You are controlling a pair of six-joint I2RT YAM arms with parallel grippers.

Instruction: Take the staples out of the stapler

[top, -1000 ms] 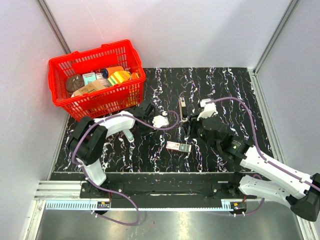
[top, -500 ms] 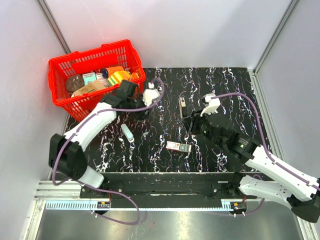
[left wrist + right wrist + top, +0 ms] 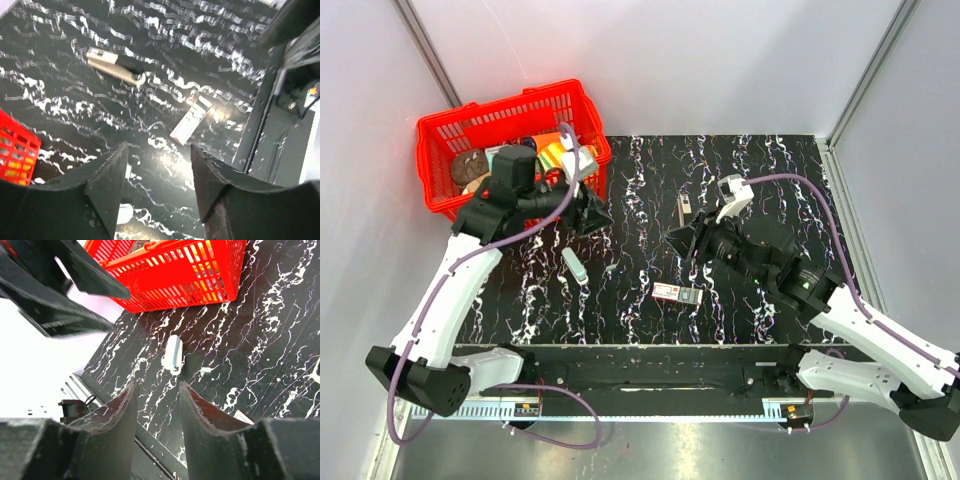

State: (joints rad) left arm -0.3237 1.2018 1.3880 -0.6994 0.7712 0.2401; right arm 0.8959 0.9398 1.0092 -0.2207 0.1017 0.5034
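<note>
Black marbled tabletop [image 3: 790, 180] carries everything. We see the stapler [image 3: 686, 212] lying flat near the middle, a little toward the far edge, with neither arm holding it. Our right gripper [image 3: 680, 240] hangs just on its near side, fingers moderately apart and empty. Our left gripper [image 3: 592, 213] is raised beside the basket [image 3: 530, 200] in the far-left corner, fingers spread wide, also empty.

We judge three risks. The right wrist camera faces away from the stapler, so a descent could nudge it into a skid. Both arms converging mid-table could clash. Loosened staples could scatter around the box [image 3: 677, 292].
</note>
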